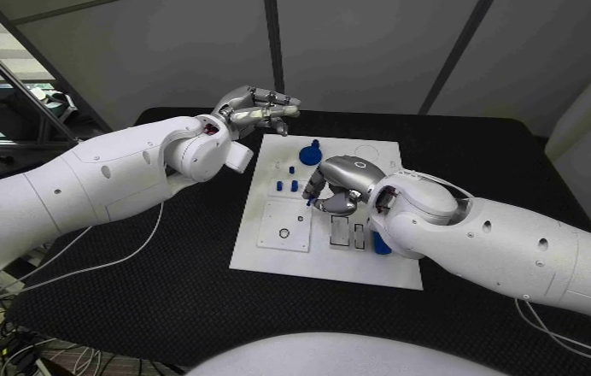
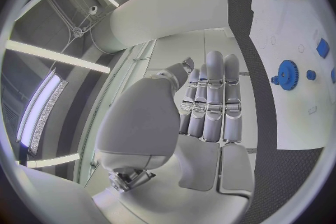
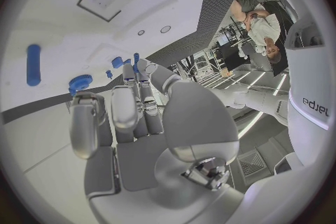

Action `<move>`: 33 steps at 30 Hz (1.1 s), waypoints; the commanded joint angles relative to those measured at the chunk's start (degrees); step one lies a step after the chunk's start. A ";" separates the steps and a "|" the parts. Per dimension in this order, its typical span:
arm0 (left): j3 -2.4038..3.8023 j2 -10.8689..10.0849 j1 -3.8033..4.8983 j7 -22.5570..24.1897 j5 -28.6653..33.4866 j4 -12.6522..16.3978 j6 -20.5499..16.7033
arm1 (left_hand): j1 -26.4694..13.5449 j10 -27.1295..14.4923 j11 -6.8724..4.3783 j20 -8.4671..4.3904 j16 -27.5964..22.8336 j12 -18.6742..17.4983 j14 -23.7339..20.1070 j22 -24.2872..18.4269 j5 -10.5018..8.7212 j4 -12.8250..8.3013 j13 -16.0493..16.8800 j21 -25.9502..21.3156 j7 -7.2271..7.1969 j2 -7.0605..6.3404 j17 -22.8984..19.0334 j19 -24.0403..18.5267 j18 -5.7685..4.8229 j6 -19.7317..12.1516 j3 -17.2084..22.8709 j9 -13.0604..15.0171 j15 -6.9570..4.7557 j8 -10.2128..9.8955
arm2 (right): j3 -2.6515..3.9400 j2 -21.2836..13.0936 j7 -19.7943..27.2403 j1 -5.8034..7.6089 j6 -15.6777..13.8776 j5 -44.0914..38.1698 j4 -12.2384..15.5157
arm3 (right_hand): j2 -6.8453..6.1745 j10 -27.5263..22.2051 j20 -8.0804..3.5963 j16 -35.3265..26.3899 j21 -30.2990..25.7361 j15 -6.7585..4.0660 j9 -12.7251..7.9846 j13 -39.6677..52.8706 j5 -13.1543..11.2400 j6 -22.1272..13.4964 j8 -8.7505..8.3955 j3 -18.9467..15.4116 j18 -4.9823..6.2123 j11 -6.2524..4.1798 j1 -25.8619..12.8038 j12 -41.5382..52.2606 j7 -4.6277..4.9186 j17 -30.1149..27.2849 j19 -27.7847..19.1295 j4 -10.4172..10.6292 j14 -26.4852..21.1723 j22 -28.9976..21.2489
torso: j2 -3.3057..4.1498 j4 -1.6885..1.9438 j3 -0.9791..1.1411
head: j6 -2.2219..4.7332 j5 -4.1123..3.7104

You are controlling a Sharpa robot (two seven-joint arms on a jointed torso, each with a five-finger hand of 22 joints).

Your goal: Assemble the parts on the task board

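The white task board [image 1: 277, 222] lies mid-table. On its far part stand a blue gear [image 1: 311, 148] and small blue pegs [image 1: 286, 186]. My right hand [image 1: 339, 184] hovers well above the board's middle, fingers pointing more sideways than down. Thumb and a finger pinch a small blue peg [image 3: 135, 58] well above the board; its tip peeks out in the head view [image 1: 308, 198]. The gear [image 3: 80, 83] and a long blue piece [image 3: 33, 64] lie beyond those fingers. My left hand [image 1: 256, 109] is raised off the board's far left corner, fingers straight and together [image 2: 210, 101], holding nothing. The gear [image 2: 288, 74] lies to its side.
Another blue part [image 1: 379, 243] lies on the board beside my right wrist. Recessed slots [image 1: 345, 232] and a round hole [image 1: 284, 233] mark the board's near half. Black table [image 1: 148, 308] surrounds the board. A cable [image 1: 111, 261] trails under my left arm.
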 commanded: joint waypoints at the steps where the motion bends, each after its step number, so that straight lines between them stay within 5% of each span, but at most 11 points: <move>1: 0.04 0.19 0.12 0.29 0.39 0.17 0.63 | -1.29 0.04 0.35 0.16 -0.43 -0.17 0.03 -0.24 -0.33 0.49 0.11 -0.60 0.28 -0.04 -0.08 0.28 -0.83 -0.08 -0.82 0.09 0.45 -0.32 | -0.11 0.83 -0.21 -0.58 2.85 -1.50 -0.74 | -0.44 0.09 -0.15 0.17 -0.01 -0.20 0.01 0.02 -0.12 0.07 -0.21 0.45 -0.56 0.22 -0.22 -0.29 0.04 -0.01 2.57 0.00 1.11 9.00 | 0.00 -0.06 0.04 | -0.27 0.72; 17: 0.03 0.63 0.14 0.38 0.39 0.08 1.10 | -1.75 -0.03 0.32 0.25 -0.55 -0.19 0.06 -0.59 -0.32 0.81 0.21 -1.05 0.22 -0.14 -0.09 0.34 -0.80 -0.16 -1.42 0.14 0.48 -0.41 | -0.22 3.06 -1.37 -1.90 3.79 -3.47 -2.96 | -0.61 -0.02 -0.13 0.20 -0.15 -0.16 -0.01 0.00 -0.25 0.01 -0.24 0.56 -0.51 0.28 -0.41 -0.30 0.10 -0.05 2.46 0.06 1.10 8.82 | 0.02 -0.13 0.10 | -1.38 1.95; 33: 0.03 0.65 0.15 0.13 0.39 -0.09 1.46 | -1.75 -0.03 0.32 0.25 -0.55 -0.19 0.06 -0.59 -0.32 0.81 0.21 -1.05 0.22 -0.14 -0.09 0.34 -0.80 -0.16 -1.42 0.14 0.48 -0.41 | -0.22 3.59 -0.79 -2.24 2.68 -3.53 -3.01 | -0.65 -0.04 -0.12 0.21 -0.16 -0.15 -0.01 0.00 -0.28 0.00 -0.24 0.58 -0.50 0.29 -0.45 -0.30 0.11 -0.05 2.45 0.08 1.10 8.80 | -0.02 -0.11 0.03 | -1.52 2.31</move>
